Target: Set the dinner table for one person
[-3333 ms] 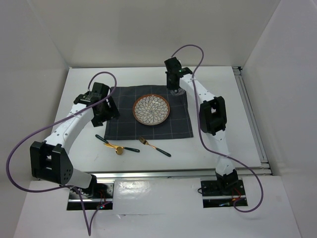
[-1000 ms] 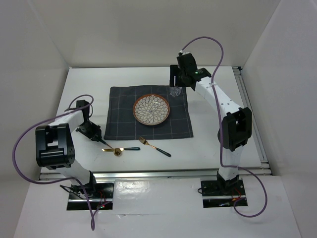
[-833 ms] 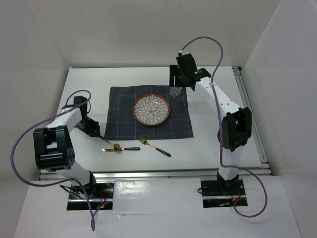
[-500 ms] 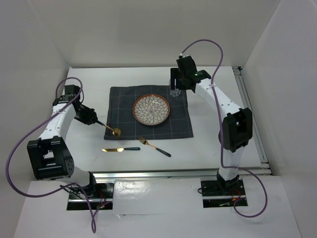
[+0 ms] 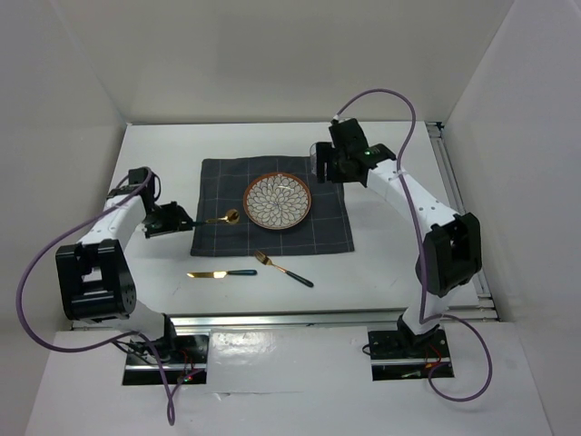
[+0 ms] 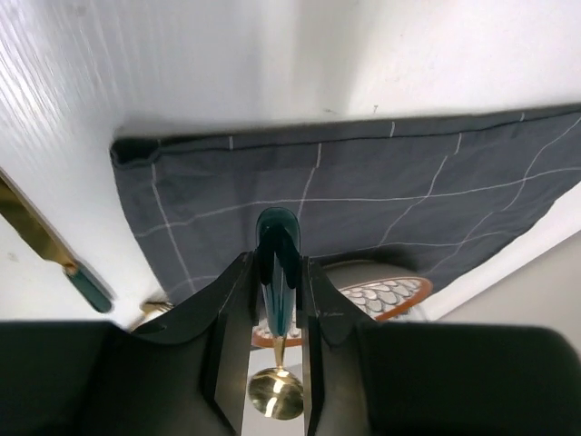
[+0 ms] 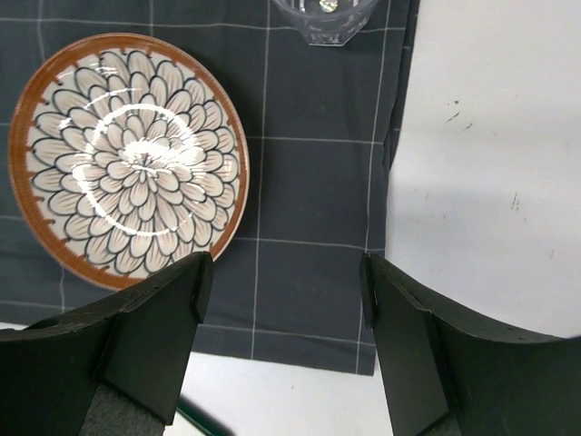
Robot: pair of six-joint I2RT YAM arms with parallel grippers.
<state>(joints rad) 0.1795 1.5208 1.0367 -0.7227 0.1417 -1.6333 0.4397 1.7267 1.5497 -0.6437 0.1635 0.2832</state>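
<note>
Gold spoon [image 5: 221, 219] is pinched by the left pincer [image 6: 277, 272] over the placemat [image 5: 272, 241], toward the counter's [image 5: 390, 272] left edge; right pincer [image 7: 283, 263] is seen spread above the placemat

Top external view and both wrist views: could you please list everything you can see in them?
dinner table: one, white, under everything
placemat: one, dark grey checked, middle of the table
plate: one, flower pattern with brown rim, on the placemat
glass: one, clear, far right corner of the placemat
spoon: one, gold with dark green handle, held over the placemat's left part
knife: one, gold with dark green handle, on the table in front of the placemat
fork: one, gold with dark green handle, right of the knife
left end effector: one, black, shut on the spoon
right end effector: one, black, open, above the placemat near the glass
</note>
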